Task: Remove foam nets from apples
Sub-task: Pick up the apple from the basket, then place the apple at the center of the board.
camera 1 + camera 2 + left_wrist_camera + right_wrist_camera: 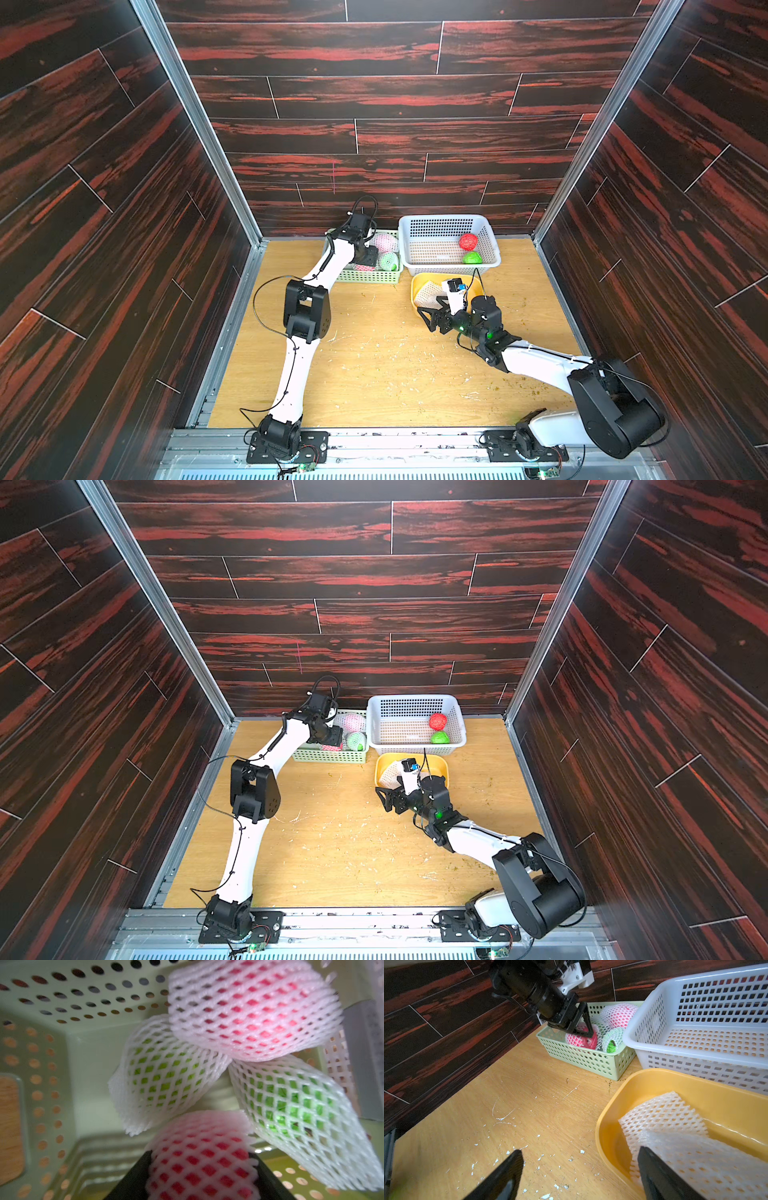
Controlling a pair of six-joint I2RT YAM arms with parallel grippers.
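Several apples in white foam nets lie in the green basket: a red one, two green ones, and a second red one. My left gripper reaches down into that basket, its black fingers pressed on either side of the second red netted apple. A bare red apple and a bare green apple sit in the white basket. Empty foam nets lie in the yellow tub. My right gripper hangs open over the tub's near edge, holding nothing.
The three containers stand close together at the back of the wooden table, near the rear wall. White foam crumbs are scattered over the table's middle. Dark panelled walls close in both sides.
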